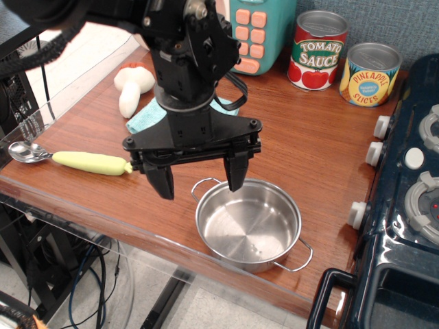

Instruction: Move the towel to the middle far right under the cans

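My pincer (199, 178) hangs at centre frame with its two black fingers spread wide and nothing between them. The left fingertip sits over bare wood, while the right one overlaps the far rim of the steel pot (248, 225), which stands just below and to the right near the front edge of the desk (312, 147). I cannot tell whether that finger touches the rim.

The towel (140, 118) lies behind the pincer, up and to the left, and only a light aqua corner of it shows past the arm's black body. Just beside it, further to the upper left, rests a white mushroom toy (132, 87). At the left edge lies a spoon (67, 158) with a pale yellow handle.

The cans (343, 63) stand upright side by side at the upper right, well apart from the towel, with the stove (411, 199) along the right edge.
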You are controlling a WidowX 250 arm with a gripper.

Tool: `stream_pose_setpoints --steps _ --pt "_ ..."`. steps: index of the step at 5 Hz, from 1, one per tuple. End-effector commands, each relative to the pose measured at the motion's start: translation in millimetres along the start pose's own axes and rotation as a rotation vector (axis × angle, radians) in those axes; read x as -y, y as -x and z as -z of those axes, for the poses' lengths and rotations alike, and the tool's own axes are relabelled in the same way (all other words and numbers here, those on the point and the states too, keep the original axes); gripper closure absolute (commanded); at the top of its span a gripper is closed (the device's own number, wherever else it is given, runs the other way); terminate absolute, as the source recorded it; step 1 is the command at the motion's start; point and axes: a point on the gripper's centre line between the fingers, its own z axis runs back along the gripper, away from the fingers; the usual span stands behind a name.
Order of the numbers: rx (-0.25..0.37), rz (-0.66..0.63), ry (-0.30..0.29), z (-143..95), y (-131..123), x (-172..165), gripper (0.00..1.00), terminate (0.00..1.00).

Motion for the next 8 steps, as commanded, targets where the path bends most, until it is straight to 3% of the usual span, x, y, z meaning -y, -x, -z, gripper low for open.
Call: stream_pose_setpoints --steps 1,3,6,7,8 --pt "0.000 0.000 0.000 0 0 0 0.00 0.00" --pt "-0.013 -0.047 0.026 9 -45 -14 0.00 0.00" --pt "0.000 -0.089 0.041 38 -143 -21 0.00 0.00" --pt "-0.002 -0.100 0.054 50 -162 -23 0.00 0.00" --pt "-0.001 -0.099 0.030 67 -176 -23 0.00 0.00"
